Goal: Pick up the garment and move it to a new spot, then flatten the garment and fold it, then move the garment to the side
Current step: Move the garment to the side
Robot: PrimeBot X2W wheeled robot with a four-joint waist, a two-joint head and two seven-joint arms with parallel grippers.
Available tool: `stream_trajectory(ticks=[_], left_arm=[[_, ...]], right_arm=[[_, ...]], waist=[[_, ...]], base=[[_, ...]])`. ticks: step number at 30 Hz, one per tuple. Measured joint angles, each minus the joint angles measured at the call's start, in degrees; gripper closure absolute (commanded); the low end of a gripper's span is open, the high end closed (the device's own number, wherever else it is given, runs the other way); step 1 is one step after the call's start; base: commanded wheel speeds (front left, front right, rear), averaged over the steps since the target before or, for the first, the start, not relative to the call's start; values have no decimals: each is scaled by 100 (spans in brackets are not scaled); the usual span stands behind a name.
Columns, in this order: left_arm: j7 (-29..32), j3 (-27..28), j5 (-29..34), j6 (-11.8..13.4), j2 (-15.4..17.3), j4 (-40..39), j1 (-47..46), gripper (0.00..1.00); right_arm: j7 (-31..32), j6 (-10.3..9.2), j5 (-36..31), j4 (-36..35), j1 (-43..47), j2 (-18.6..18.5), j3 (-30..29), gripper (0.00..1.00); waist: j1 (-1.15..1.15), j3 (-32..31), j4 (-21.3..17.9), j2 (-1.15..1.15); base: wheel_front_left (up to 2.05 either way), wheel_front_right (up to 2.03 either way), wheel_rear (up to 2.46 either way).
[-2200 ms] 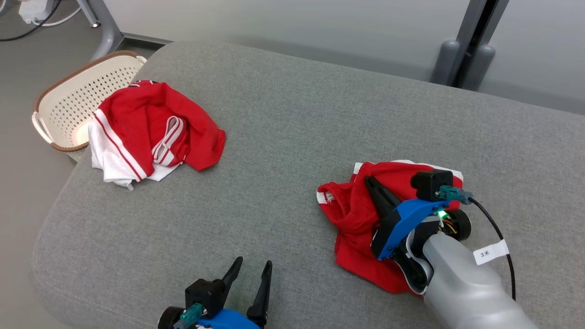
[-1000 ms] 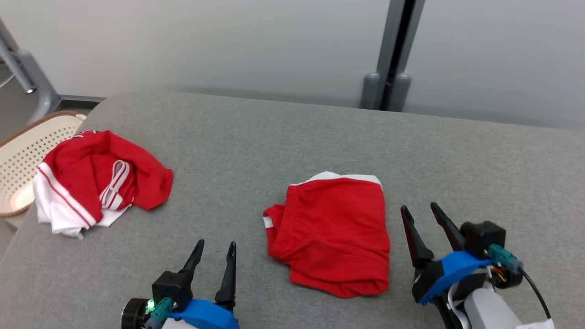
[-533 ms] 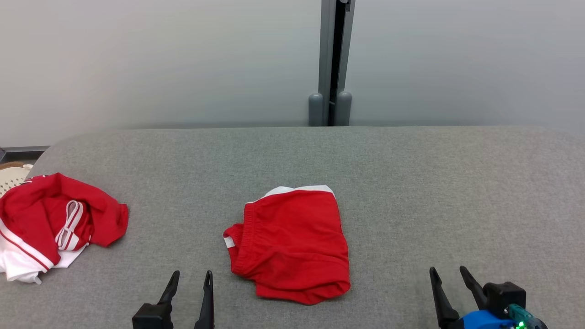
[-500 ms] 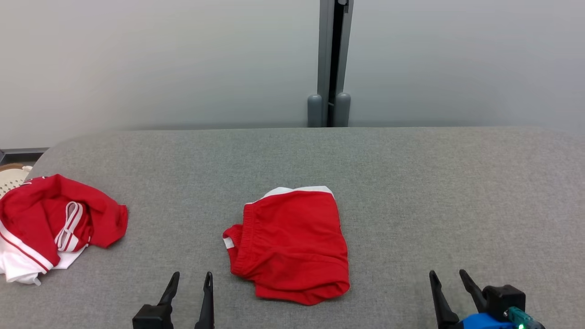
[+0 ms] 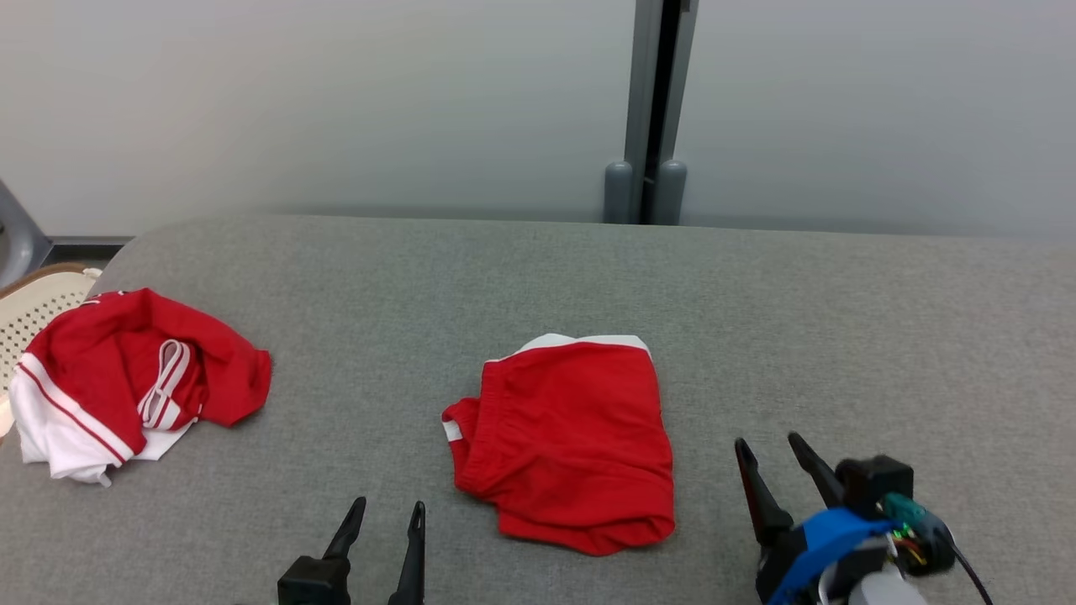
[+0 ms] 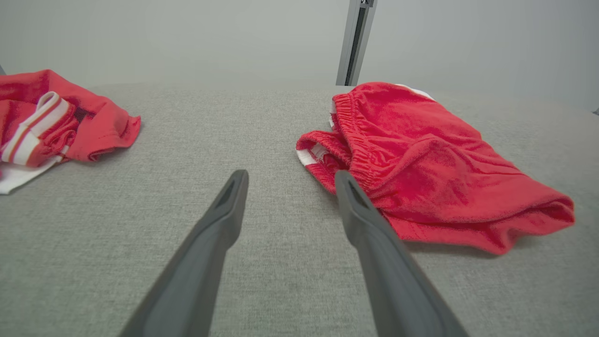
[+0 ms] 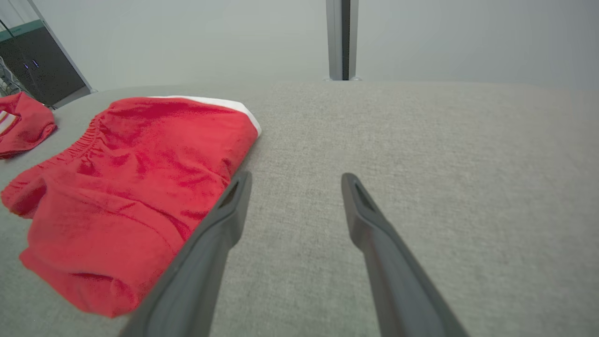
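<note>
Grey cushion point(image 5: 841, 319), cream perforated basket point(image 5: 38, 307) off its left edge, crumpled red-and-white cloth point(image 5: 109, 361) nearby, grey post point(image 5: 651, 101) behind.

Right tool point(image 5: 767, 440): lifted off folded red garment point(image 5: 572, 437), now moving fast to the right of its right edge, fingers apart | garment: freed, lying uncovered

We see bare grey cushion point(image 5: 883, 336) right of the folded red shorts point(image 5: 572, 437) (wide, unbroken to the far edge); leftward, a crumpled red-and-white garment point(image 5: 109, 370) blocks the edge, with open cushion between them.
</note>
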Motion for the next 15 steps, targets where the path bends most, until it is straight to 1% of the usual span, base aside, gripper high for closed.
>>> stream_trajectory(ticks=[4, 8, 10, 15], left_arm=[[0, -142, -12, -27, 0, -1, -184, 0], [0, -242, -63, -32, 1, 1, -362, 0], [0, -322, -86, -25, 2, 7, -435, 0], [0, -408, -158, -19, 3, -7, -572, 0]], right_arm=[[0, 0, 192, 277, -751, 7, 247, 0], [0, 0, 253, 797, -1324, 11, 345, 0], [0, 0, 376, 1087, -1498, 12, 289, 0], [0, 0, 305, 1802, -1775, 8, 96, 0]], waist=[[1, 207, 202, 0], [1, 437, 497, 0], [1, 550, 661, 0], [1, 865, 1014, 0]], base=[[0, 0, 0], [0, 0, 0], [0, 0, 0], [0, 0, 0]])
